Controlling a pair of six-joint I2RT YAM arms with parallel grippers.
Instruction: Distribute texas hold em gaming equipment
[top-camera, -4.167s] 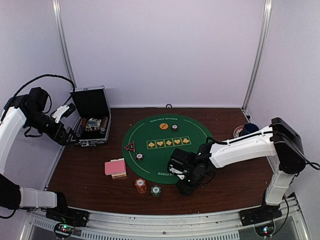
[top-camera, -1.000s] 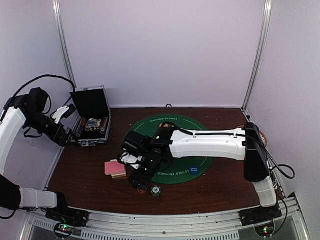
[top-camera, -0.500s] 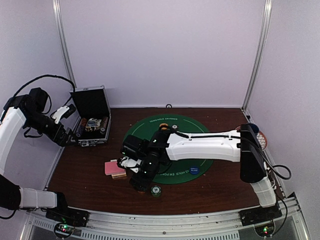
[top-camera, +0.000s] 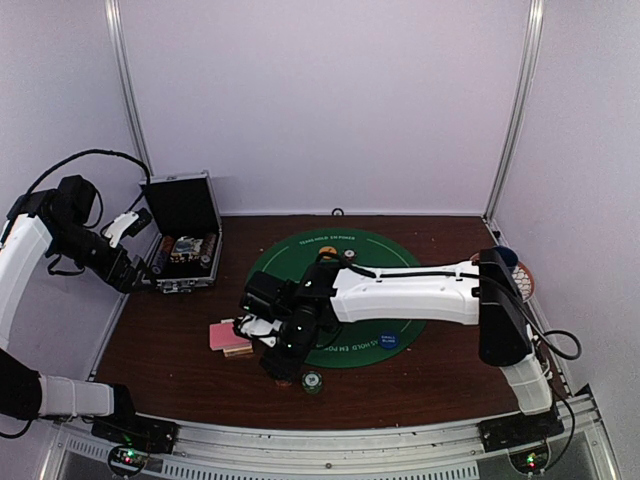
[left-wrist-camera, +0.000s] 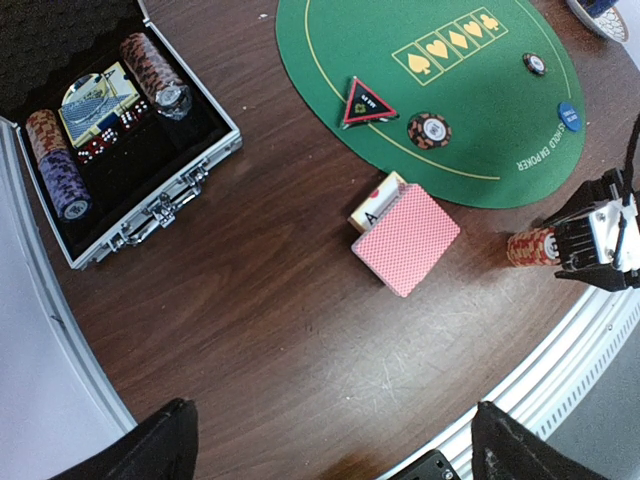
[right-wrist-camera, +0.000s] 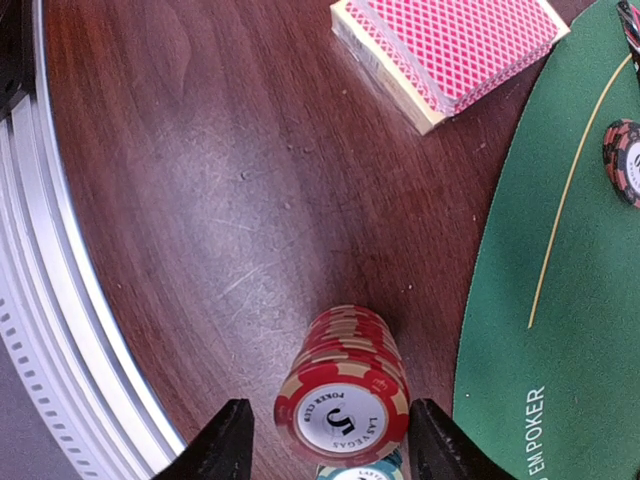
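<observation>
**Inspector:** Right gripper (right-wrist-camera: 333, 442)?

**Assessor:** Jaws partly apart, straddling the red-and-cream poker chip stack (right-wrist-camera: 345, 385). A slight gap shows on one side and nothing is clamped. The stack stands on bare table, just off the green mat's (right-wrist-camera: 570, 300) near-left edge.

**Inspector:** Left gripper (left-wrist-camera: 340, 445)?

**Assessor:** Spread wide, empty, high above the table by the black case's front-left corner.

**Inspector:** Changes?

**Assessor:** Earlier the right gripper sat at the mat's near right, where a blue marker disc (top-camera: 390, 341) now lies.

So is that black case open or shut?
Open: the lid of the case stands up; chip stacks show inside.
</observation>
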